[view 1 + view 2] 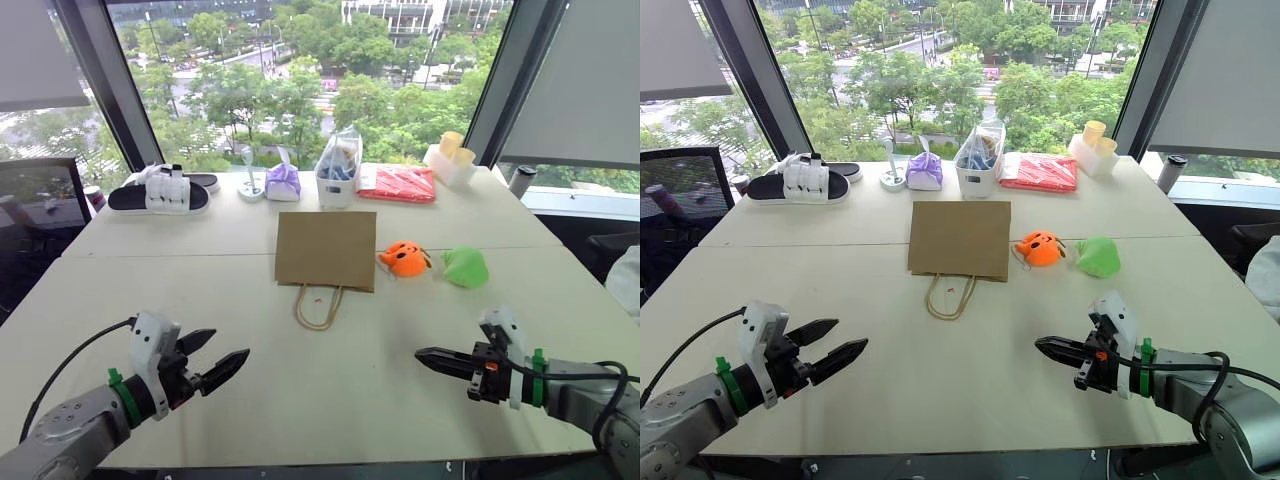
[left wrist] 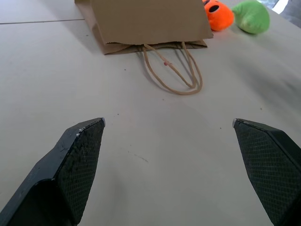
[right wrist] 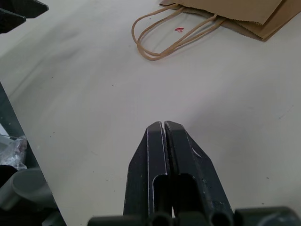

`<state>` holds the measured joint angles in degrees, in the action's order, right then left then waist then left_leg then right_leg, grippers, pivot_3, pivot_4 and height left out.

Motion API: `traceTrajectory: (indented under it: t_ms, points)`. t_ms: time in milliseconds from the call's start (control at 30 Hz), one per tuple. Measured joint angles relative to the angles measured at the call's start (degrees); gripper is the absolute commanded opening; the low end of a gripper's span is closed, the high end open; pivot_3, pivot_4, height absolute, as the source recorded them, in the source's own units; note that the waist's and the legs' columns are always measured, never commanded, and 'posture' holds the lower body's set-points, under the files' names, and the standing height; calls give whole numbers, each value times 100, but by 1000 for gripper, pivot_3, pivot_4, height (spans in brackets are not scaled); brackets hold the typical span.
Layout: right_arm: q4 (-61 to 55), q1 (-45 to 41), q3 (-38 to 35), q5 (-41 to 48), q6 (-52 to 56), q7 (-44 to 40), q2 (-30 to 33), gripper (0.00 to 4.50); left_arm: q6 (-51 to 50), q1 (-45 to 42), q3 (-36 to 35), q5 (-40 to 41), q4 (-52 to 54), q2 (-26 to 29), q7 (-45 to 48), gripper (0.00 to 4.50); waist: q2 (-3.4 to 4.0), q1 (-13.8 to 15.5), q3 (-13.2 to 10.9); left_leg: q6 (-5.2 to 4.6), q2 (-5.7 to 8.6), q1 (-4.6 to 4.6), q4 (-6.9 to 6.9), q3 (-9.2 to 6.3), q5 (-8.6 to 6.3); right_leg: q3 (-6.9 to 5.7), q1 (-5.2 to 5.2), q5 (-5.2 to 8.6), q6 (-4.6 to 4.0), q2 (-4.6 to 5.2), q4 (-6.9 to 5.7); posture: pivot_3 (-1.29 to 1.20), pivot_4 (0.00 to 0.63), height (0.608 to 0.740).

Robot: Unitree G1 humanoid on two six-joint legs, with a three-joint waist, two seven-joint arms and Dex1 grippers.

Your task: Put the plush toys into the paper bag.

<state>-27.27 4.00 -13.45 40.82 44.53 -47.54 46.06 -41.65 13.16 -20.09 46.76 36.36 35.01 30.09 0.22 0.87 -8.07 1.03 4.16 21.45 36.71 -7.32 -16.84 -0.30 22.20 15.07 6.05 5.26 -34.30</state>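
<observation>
Paper bag [image 1: 326, 250], flat brown kraft, mid-table, twine handles [image 1: 318, 306] toward near edge. Plush toys just right of it: round orange [image 1: 405, 258], rounded green [image 1: 465, 267]. Bare tabletop [image 1: 330, 380] between bag and grippers. Left gripper [image 1: 222, 362] near left, fingers spread wide, empty. Right gripper [image 1: 424, 354] near right, fingers pressed together.

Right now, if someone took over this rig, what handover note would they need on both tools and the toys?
Left tool: open, empty, hovering over the table.
Right tool: shut, empty.
Paper bag: lying flat mid-table, twine handles toward the robot.
Orange plush toy and green plush toy: on the table just right of the bag.
Done: nothing.
Left: open the bag, put both toys in.
</observation>
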Motion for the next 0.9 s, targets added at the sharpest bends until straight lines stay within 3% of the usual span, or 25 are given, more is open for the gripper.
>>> traceTrajectory:
  t_ms: [500, 567, 733, 900]
  points:
    - [61, -72, 61, -30, -121, 111, -16, 21, 5, -258, 1, -7, -142, 111, -144, 4500, 0, 2, 0, 0, 0, -1, 0, 0, 0, 0, 0, 0, 0, -1, 0, 0, 150, 740]
    - [87, -189, 100, -29, -121, 148, -60, 21, 139, -485, 122, -264, -346, 373, 63, 4500, -6, 5, -3, 1, 0, -1, 0, 0, 0, 0, 1, 0, -1, -4, -2, 0, 150, 740]
    - [159, -570, 423, -46, -110, 289, -273, 21, 1068, -1696, 1021, -1305, -1163, 1008, 1037, 4500, -5, 7, -3, 1, 2, -4, 0, 4, 1, 1, 2, -1, -2, -4, 0, 0, 150, 740]
    - [62, -1087, 847, -129, -108, 683, -761, 21, 2887, -3455, 2689, -2822, -3086, 841, 2422, 4500, -6, -4, -2, 30, 4, 5, -1, 10, 19, 4, 2, -14, 12, -18, -3, 0, 150, 740]
